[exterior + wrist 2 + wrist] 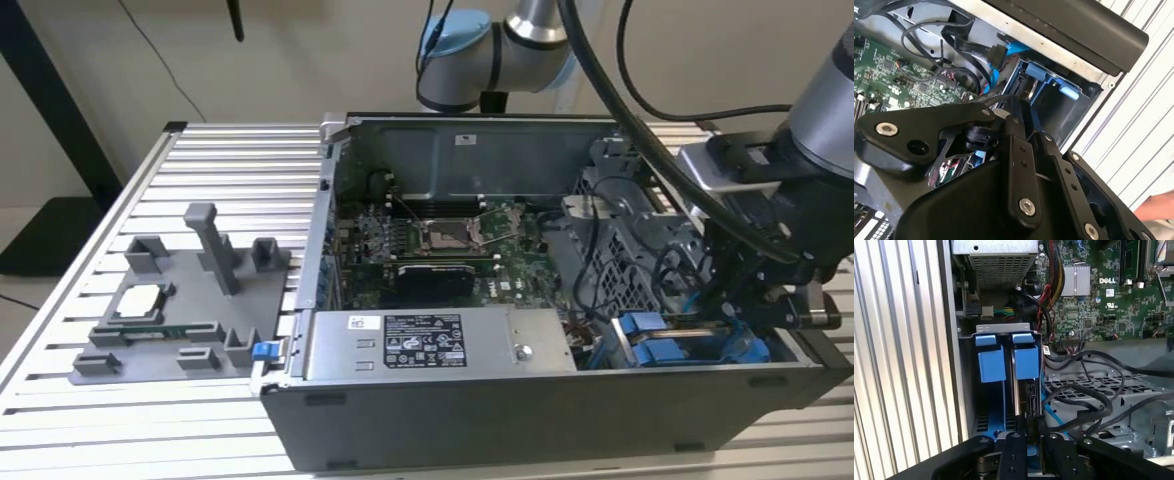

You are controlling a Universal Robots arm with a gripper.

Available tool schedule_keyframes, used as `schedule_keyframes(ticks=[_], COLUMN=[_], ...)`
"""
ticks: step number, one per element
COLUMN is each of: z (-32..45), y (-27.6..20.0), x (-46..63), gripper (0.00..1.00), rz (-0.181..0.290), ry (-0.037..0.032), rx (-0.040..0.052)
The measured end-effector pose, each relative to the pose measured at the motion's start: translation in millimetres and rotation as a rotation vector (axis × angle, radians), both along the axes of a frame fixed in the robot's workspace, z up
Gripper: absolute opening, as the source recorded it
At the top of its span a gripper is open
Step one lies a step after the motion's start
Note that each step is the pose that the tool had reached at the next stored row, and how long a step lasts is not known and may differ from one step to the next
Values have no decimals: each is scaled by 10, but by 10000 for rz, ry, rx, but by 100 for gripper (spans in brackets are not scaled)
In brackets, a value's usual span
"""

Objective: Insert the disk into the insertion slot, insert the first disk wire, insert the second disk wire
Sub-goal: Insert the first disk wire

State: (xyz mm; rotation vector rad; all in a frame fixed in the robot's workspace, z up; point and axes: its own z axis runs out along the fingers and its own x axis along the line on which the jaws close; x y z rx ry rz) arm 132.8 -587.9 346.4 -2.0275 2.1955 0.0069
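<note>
Ribbed tabletop (80, 420) carries the open case (534, 420); the disk (1026, 360) stands seated in the insertion slot (1004, 329), straight ahead of the gripper (1030, 421), whose jaws look pinched nearly closed on a black disk wire (1030, 395).

Plain beige wall (307, 60) behind, thin dark cable (154, 50) hanging down it, black slanted post (54, 100) with dark base (47, 235) on pale floor (20, 285) at exterior view's left, ribbed silver slatted surface (120, 420) in front, even soft light.
</note>
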Motion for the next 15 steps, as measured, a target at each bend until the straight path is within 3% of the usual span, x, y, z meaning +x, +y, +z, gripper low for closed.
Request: schedule_keyframes(ticks=[6, 9, 14, 15], z=[-23, -33, -43, -43], y=[24, 29, 53, 55], x=[40, 85, 111, 123], gripper=[0, 0, 0, 0], rz=[215, 270, 275, 284], ry=[14, 67, 441, 475], rx=[4, 6, 13, 12])
